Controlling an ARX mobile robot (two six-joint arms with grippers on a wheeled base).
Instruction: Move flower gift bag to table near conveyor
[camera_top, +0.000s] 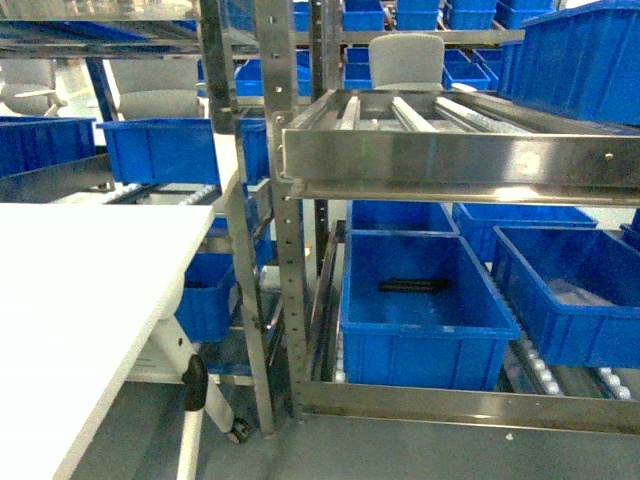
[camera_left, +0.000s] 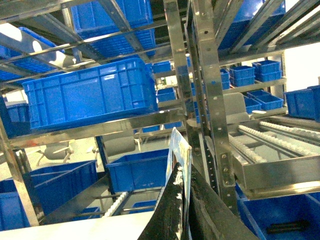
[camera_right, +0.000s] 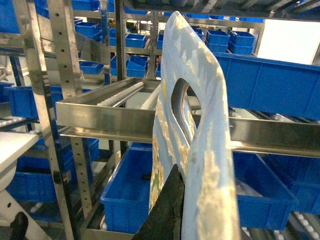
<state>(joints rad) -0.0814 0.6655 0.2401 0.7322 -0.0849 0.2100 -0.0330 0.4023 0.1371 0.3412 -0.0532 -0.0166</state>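
Observation:
The flower gift bag, pale blue with yellow-green flowers and a cut-out handle, stands upright close to the right wrist camera. My right gripper is shut on its lower part; one dark finger presses its side and the other is hidden behind it. In the left wrist view my left gripper is shut on a thin edge of the bag. The white table lies at the left, next to the steel roller conveyor. Neither the bag nor the grippers show in the head view.
Blue plastic bins fill the racking; one holds a black object. Steel uprights stand between table and conveyor. The table leg ends in a caster. Grey chairs stand behind the racks.

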